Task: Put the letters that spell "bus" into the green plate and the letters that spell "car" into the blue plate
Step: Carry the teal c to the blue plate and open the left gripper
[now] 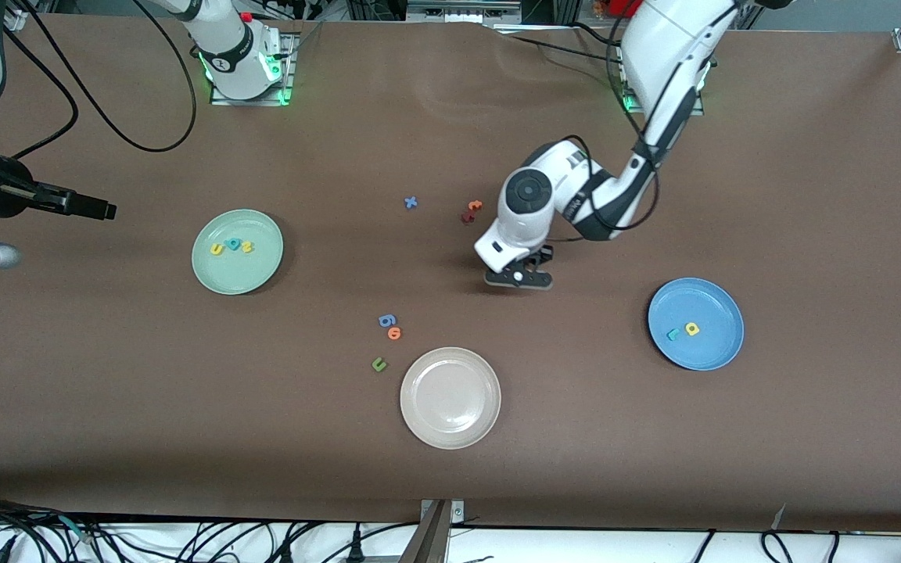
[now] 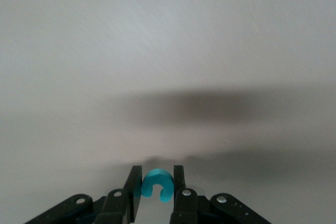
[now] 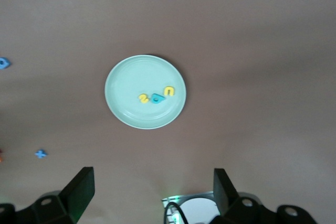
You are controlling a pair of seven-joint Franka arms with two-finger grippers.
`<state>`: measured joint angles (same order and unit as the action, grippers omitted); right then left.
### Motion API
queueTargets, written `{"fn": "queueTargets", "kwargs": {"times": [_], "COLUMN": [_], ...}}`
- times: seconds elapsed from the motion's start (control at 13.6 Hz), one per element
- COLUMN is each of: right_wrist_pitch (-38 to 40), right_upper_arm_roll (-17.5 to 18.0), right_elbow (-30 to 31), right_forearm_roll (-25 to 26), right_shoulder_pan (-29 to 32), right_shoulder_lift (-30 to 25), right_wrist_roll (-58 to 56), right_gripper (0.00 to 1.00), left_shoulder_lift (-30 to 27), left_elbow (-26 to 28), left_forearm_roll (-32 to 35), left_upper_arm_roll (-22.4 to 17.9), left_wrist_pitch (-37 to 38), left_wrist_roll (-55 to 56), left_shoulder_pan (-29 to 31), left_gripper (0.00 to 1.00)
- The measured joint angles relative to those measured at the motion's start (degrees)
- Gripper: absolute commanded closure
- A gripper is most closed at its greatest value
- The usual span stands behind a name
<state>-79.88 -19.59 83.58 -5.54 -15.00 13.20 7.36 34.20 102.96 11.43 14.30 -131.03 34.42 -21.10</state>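
Left gripper point(image 1: 519, 278) is low over the table, jaws clamped on the teal "c" point(image 2: 156, 184), probably bound for the blue plate point(image 1: 724, 353) holding "r" point(image 1: 674, 335) and "a" point(image 1: 691, 329); right gripper point(image 3: 152, 195) waits, jaws apart, above the green plate point(image 3: 122, 109), "bus" done.

My left gripper point(image 1: 518, 277) sat low at mid-frame in the front view, wrist bent downward, fingers point(image 2: 135, 184) pinched together. My right gripper point(image 1: 98, 209) waited at that frame's left edge, its fingers point(image 3: 80, 188) spread wide.
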Motion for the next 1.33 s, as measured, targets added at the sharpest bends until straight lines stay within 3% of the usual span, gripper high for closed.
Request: {"fn": "queueTargets", "kwargs": {"times": [0.37, 0.74, 0.89, 0.96, 1.03, 1.33], "right_wrist_pitch": [-1.0, -4.21, -4.3, -4.32, -4.32, -4.4], "right_upper_arm_roll": [16.19, 18.65, 18.81, 18.92, 19.0, 19.2], "right_elbow": [-0.45, 1.19, 1.63, 1.77, 1.84, 1.91], "right_forearm_roll": [2.52, 3.36, 3.38, 3.39, 3.39, 3.39], "right_shoulder_pan": [15.03, 16.91, 16.91, 16.91, 16.91, 16.9], "right_shoulder_lift": [-0.46, -1.72, -2.14, -2.27, -2.32, -2.33], "right_wrist_roll": [-0.3, -0.45, -0.45, -0.45, -0.45, -0.45], "right_gripper": [0.01, 0.0, 0.01, 0.01, 0.0, 0.0], "left_shoulder_lift": [-2.85, -3.13, -3.13, -3.13, -3.13, -3.32], "left_elbow": [-0.43, 0.26, 0.79, 0.96, 0.98, 0.33], "left_forearm_roll": [0.03, 0.03, 0.03, 0.03, 0.03, 0.03], "left_upper_arm_roll": [-0.35, -0.3, -0.27, -0.27, -0.27, -0.29], "left_wrist_pitch": [3.31, 3.33, 3.34, 3.34, 3.34, 3.5], "left_wrist_roll": [-24.0, -39.74, -42.02, -42.68, -42.81, -42.71], "left_shoulder_pan": [13.3, 24.73, 26.71, 27.26, 27.57, 28.83], "left_gripper": [0.88, 0.86, 0.8, 0.58, 0.01, 0.0]}}
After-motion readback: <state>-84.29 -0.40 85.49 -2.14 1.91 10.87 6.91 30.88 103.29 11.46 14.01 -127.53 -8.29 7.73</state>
